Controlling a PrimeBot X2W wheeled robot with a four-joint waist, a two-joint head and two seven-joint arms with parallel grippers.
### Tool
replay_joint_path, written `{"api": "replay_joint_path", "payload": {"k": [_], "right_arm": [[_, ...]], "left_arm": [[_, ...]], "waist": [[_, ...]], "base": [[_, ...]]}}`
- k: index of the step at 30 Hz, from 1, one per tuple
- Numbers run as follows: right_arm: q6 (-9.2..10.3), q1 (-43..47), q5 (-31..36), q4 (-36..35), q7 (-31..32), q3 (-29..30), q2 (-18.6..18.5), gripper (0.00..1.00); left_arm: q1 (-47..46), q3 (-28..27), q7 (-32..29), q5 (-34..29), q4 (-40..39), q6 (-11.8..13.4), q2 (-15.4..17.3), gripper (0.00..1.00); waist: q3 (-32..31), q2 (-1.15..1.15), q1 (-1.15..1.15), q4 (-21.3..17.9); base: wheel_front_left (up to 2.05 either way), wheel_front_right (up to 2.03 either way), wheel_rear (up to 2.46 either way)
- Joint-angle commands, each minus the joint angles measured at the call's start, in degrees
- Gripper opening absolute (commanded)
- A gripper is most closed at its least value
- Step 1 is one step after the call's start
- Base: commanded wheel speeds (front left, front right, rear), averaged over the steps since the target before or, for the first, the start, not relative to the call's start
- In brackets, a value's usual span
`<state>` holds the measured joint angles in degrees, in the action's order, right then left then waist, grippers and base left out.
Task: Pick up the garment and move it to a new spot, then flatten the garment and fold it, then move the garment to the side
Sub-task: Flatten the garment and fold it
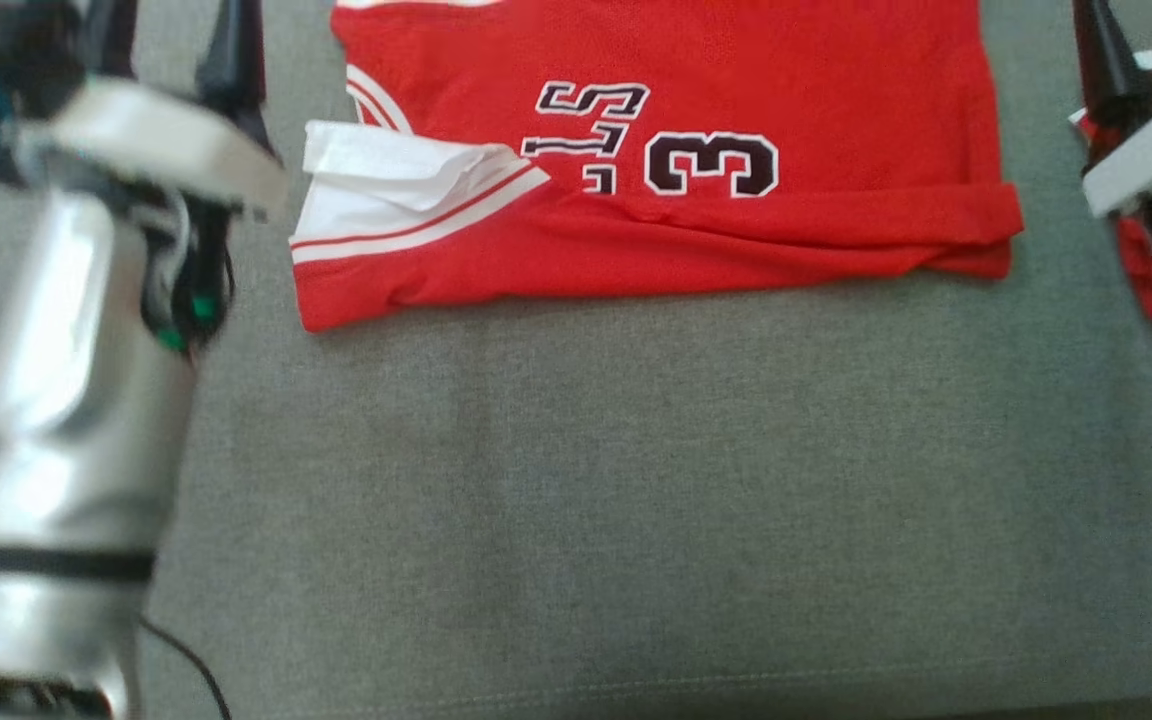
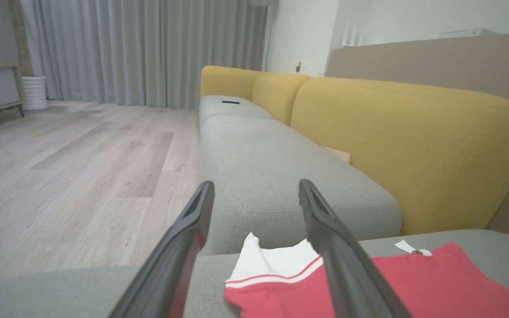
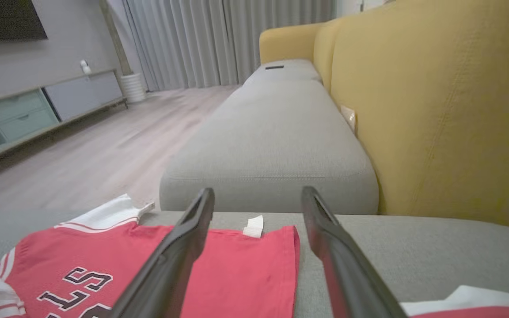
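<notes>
The garment [image 1: 696, 210] is a red jersey with white trim and black-and-white lettering. It lies folded on the grey sofa seat [image 1: 636, 480], at the top middle of the head view. My left gripper [image 1: 171, 40] hovers just left of its white-trimmed end. In the left wrist view that gripper [image 2: 255, 185] is open and empty, with the jersey [image 2: 435, 282] below its right finger. My right gripper [image 1: 1151, 30] is off the jersey's right end. It [image 3: 258, 192] is open too, to the right of the jersey's edge [image 3: 237, 265], holding nothing.
Another red-and-white cloth [image 1: 1146, 280] lies at the right edge, under my right arm. The yellow backrest [image 2: 413, 145] runs behind the seat. A neighbouring grey cushion [image 3: 272, 145] carries a small dark object [image 3: 274, 67] at its far end. Wooden floor [image 2: 73, 176] lies beyond the sofa's front.
</notes>
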<state>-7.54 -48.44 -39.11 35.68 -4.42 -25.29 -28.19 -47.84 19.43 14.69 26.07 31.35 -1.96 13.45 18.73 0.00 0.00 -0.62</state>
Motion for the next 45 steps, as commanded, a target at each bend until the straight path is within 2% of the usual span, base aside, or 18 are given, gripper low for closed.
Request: {"api": "replay_joint_path", "payload": {"k": [1,4,8,14,20,26,32,38,45], "right_arm": [[0.05,2.24,0.42,-1.62,-1.62,0.3,0.36,1.0],[0.05,5.41,1.03,-2.87,-6.73,2.6,2.44,1.0],[0.05,10.57,3.98,-5.91,-9.64,5.9,5.73,1.0],[0.05,20.62,11.25,-11.59,-10.5,11.46,12.21,1.0],[0.05,29.61,17.8,-15.71,-10.56,16.35,18.87,1.0],[0.05,31.5,20.57,-17.65,-10.57,17.2,21.22,1.0],[0.05,30.74,20.69,-18.47,-10.34,17.2,21.18,1.0],[0.05,30.11,20.3,-19.05,-10.0,16.73,21.26,1.0],[0.05,29.57,20.01,-19.52,-9.82,16.44,21.16,1.0]], "left_arm": [[0.99,-2.75,0.29,-0.72,-2.74,0.3,1.45,1.0],[7.15,-6.76,0.29,-2.89,-8.5,-0.07,-0.52,1.0],[15.0,-11.09,0.29,-5.82,-14.6,-0.75,-3.63,1.0],[24.65,-15.85,0.3,-9.05,-20.19,-2.15,-8.19,1.0],[31.61,-17.1,0.3,-11.68,-20.18,-2.95,-10.11,1.0],[32.23,-16.98,0.3,-13.1,-15.65,-3.29,-10.51,1.0],[28.38,-16.18,0.3,-14.87,-4.79,-3.15,-10.44,1.0],[23.11,-17.19,0.3,-16.66,6.88,0.27,-8.73,1.0],[18.02,-16.74,-0.17,-17.67,16.8,1.7,-7.12,1.0]], "waist": [[-1.14,0.0,0.0,-0.13],[-3.09,0.0,0.0,-0.39],[-5.42,0.0,0.0,-0.88],[-8.41,0.0,0.0,-1.51],[-10.06,0.0,0.0,-2.28],[-9.37,0.0,0.0,-3.6],[-7.54,0.0,0.0,-5.03],[-5.4,0.0,0.0,-6.61],[-3.75,0.0,0.0,-7.51]], "base": [[0.0,0.0,0.0],[0.0,0.0,0.0],[0.0,0.0,0.0],[0.0,0.0,0.0],[0.0,0.0,0.0],[0.0,0.0,0.0],[0.0,0.0,0.0],[0.0,0.0,0.0],[0.0,0.0,0.0]]}}
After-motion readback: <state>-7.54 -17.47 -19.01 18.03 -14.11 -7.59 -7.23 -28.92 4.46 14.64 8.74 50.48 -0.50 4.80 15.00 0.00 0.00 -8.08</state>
